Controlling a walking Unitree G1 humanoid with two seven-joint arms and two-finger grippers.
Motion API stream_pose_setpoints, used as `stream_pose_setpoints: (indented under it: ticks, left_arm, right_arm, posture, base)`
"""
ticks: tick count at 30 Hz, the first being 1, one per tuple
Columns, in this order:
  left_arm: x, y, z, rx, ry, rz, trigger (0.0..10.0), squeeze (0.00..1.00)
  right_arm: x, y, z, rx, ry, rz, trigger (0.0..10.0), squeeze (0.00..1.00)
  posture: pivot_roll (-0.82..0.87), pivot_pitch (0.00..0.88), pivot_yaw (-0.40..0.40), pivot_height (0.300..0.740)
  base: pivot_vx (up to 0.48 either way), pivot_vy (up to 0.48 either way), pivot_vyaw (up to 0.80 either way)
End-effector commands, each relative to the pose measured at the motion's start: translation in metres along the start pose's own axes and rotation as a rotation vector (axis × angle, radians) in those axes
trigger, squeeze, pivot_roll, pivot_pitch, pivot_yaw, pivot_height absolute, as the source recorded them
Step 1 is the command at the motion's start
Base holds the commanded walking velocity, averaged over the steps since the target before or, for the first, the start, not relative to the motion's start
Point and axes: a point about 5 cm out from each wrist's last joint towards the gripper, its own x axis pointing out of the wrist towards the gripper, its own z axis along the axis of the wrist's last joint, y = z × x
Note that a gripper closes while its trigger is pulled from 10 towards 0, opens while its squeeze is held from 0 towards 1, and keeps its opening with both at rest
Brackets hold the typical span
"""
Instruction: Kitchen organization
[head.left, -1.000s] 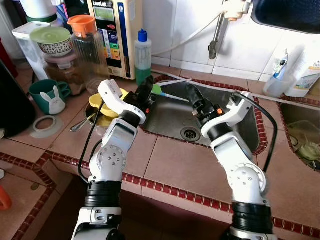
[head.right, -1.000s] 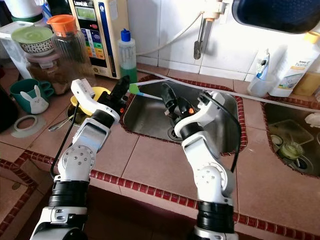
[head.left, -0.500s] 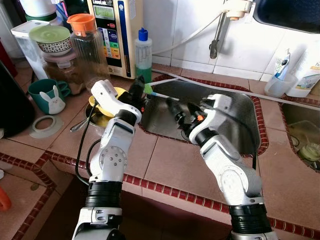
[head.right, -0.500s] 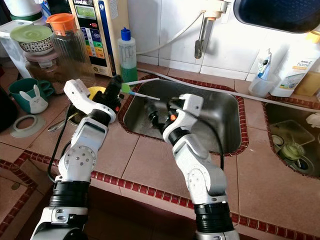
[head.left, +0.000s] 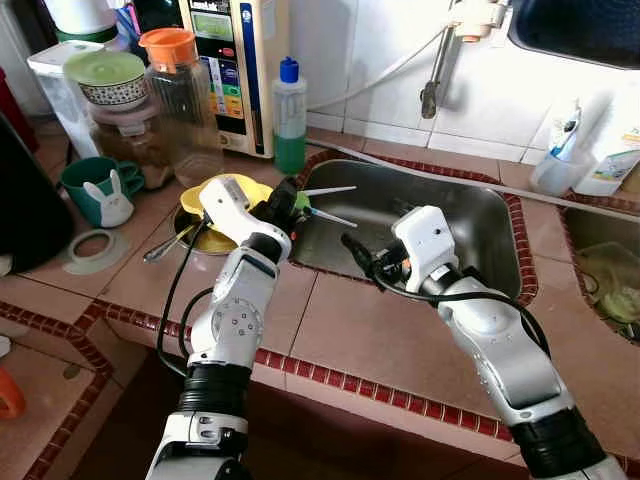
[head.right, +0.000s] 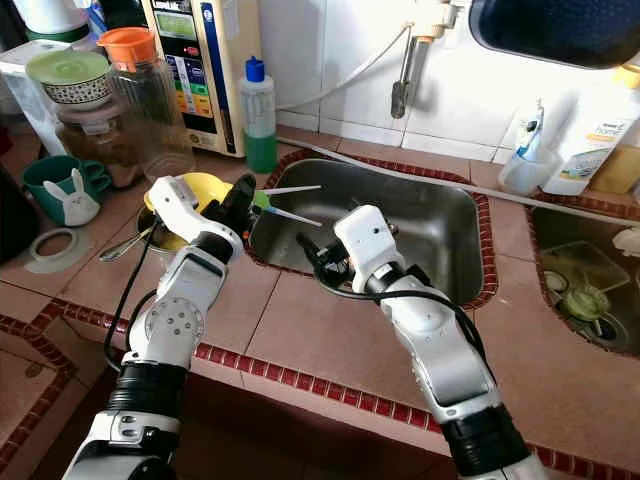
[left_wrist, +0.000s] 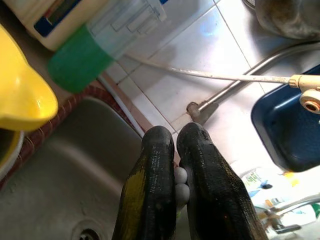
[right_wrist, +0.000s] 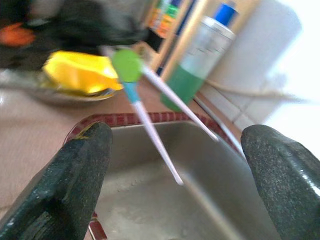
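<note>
left gripper (head.left: 287, 197) pinches the training chopsticks (head.left: 318, 202) at their green joined end over the sink (head.left: 470, 210). right gripper (head.left: 358, 254) spread wide nearby. 2 light, stiff, slippery sticks; grip best near the joint

Two sinks (head.left: 470, 215) — one green-filled bottle (head.left: 290, 115), one bunny mug (head.left: 95, 192), two white chopsticks (head.left: 325, 202).
</note>
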Motion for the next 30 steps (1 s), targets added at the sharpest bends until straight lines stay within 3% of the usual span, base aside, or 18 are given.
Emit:
stream_pose_setpoints:
  ticks: [1,13,14,16,23,24,25,27,30]
  left_arm:
    - [0.013,-0.059,-0.023,-0.156,0.027,-0.149,0.0,0.0]
    - [0.012,-0.094,-0.017,-0.179,0.074,-0.305,0.1,0.0]
    - [0.01,-0.1,-0.017,-0.178,0.089,-0.336,1.3,0.0]
    - [0.006,-0.107,-0.02,-0.151,0.113,-0.377,2.2,0.0]
    - [0.002,-0.106,-0.027,-0.159,0.146,-0.363,2.0,0.0]
    - [0.001,-0.105,-0.027,-0.16,0.151,-0.357,2.0,0.0]
    - [0.0,-0.104,-0.028,-0.158,0.154,-0.356,2.0,0.0]
    - [-0.001,-0.103,-0.028,-0.164,0.154,-0.344,1.3,0.0]
    - [-0.002,-0.102,-0.028,-0.161,0.157,-0.34,1.0,0.0]
  right_arm:
    - [0.003,0.003,0.001,-0.072,-0.01,0.041,10.0,0.0]
    - [0.017,-0.01,0.001,-0.218,-0.03,-0.008,10.0,0.0]
    - [0.02,-0.013,0.003,-0.246,-0.033,-0.039,10.0,0.0]
    - [0.025,-0.016,0.004,-0.276,-0.037,-0.081,10.0,0.0]
    - [0.035,-0.021,0.006,-0.309,-0.051,-0.159,10.0,0.0]
    - [0.036,-0.023,0.006,-0.312,-0.052,-0.174,4.8,0.0]
    - [0.037,-0.024,0.005,-0.31,-0.052,-0.18,4.8,0.0]
    - [0.037,-0.024,0.004,-0.311,-0.049,-0.186,0.0,0.0]
    - [0.035,-0.026,0.0,-0.317,-0.034,-0.198,0.0,0.0]
  posture:
    - [0.1,0.0,-0.031,0.74]
    - [0.11,0.0,-0.032,0.74]
    - [0.11,0.0,-0.032,0.74]
    - [0.12,0.0,-0.033,0.74]
    - [0.12,0.0,-0.032,0.74]
    - [0.12,0.0,-0.034,0.74]
    - [0.12,0.0,-0.034,0.74]
    - [0.12,0.0,-0.035,0.74]
    - [0.12,0.0,-0.037,0.74]
  base:
    - [0.0,0.0,0.0]
    - [0.0,0.0,0.0]
    - [0.0,0.0,0.0]
    - [0.0,0.0,0.0]
    - [0.0,0.0,0.0]
    - [0.0,0.0,0.0]
    - [0.0,0.0,0.0]
    - [0.0,0.0,0.0]
    - [0.0,0.0,0.0]
